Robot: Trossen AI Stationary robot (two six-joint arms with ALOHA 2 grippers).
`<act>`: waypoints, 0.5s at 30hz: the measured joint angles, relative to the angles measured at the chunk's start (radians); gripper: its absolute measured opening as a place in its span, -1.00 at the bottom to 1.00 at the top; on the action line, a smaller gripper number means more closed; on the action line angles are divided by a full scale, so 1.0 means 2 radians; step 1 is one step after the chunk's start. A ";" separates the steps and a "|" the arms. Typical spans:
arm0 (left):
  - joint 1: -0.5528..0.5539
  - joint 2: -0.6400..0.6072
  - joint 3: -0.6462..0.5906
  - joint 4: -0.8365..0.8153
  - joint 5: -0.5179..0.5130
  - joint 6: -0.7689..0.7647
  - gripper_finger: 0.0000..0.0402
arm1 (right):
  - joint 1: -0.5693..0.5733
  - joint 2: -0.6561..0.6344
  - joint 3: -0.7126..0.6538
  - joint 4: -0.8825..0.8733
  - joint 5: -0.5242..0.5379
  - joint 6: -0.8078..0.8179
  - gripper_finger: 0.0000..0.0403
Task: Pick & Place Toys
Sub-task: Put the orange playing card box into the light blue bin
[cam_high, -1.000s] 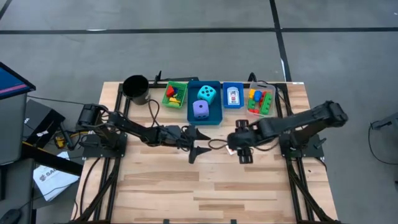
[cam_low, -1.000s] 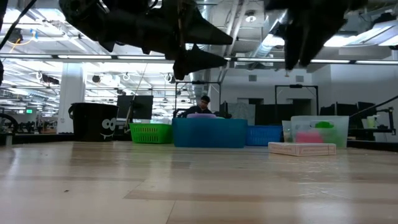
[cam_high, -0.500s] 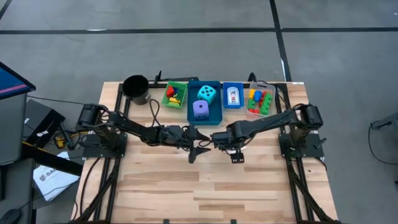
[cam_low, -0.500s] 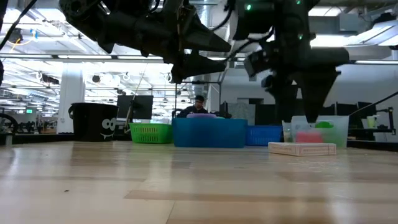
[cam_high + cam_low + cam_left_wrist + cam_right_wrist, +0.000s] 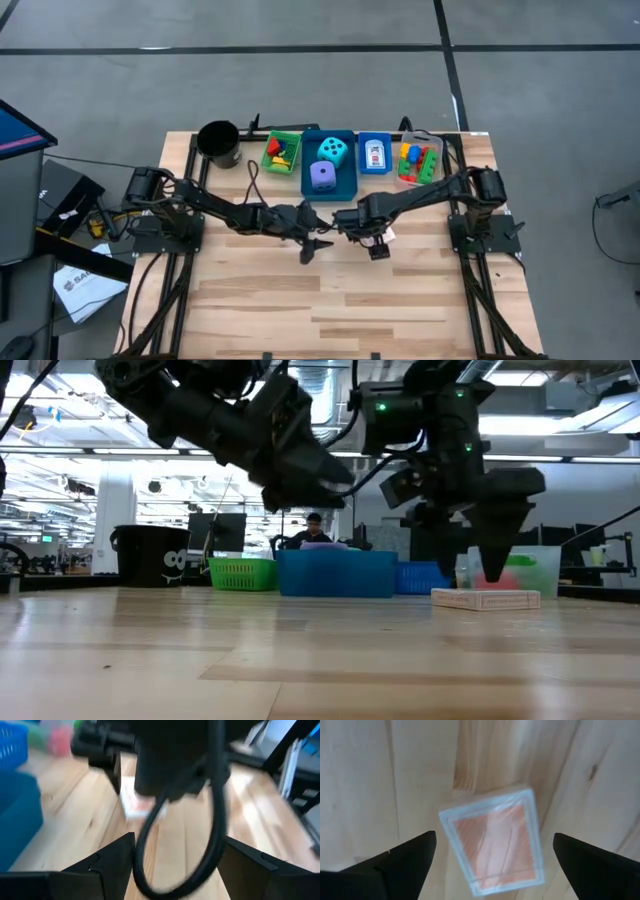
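Observation:
A pack of playing cards (image 5: 492, 842), orange-backed with a pale border, lies flat on the wooden table (image 5: 300, 300); the low view also shows this pack (image 5: 485, 598). My right gripper (image 5: 494, 836) points down just above it, open, with a finger on either side and clear of it; from above, the right gripper (image 5: 378, 240) hides most of the pack. My left gripper (image 5: 315, 240) hangs open over the table's middle, tipped down, holding nothing. A cyan die (image 5: 333, 151) and a purple die (image 5: 321, 176) lie in the blue bin (image 5: 345, 190).
Along the far edge stand a black cup (image 5: 218, 142), a green bin (image 5: 281, 151) with bricks, a small blue bin (image 5: 375, 154) and a clear bin (image 5: 418, 162) with bricks. The two grippers hang close together. Bare wood lies toward the near edge.
My right gripper has come down and toward the table's left until it stands over the card pack, and its fingers have opened wider. My left gripper has tipped its fingers downward while staying in place.

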 joint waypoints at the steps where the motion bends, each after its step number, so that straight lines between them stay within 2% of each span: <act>1: 0.000 0.000 0.000 -0.012 0.000 0.000 0.27 | -0.002 0.000 0.000 0.006 0.000 -0.003 0.97; 15: 0.008 0.000 0.000 -0.114 0.000 0.000 0.27 | -0.004 0.000 0.000 0.049 -0.016 0.000 0.97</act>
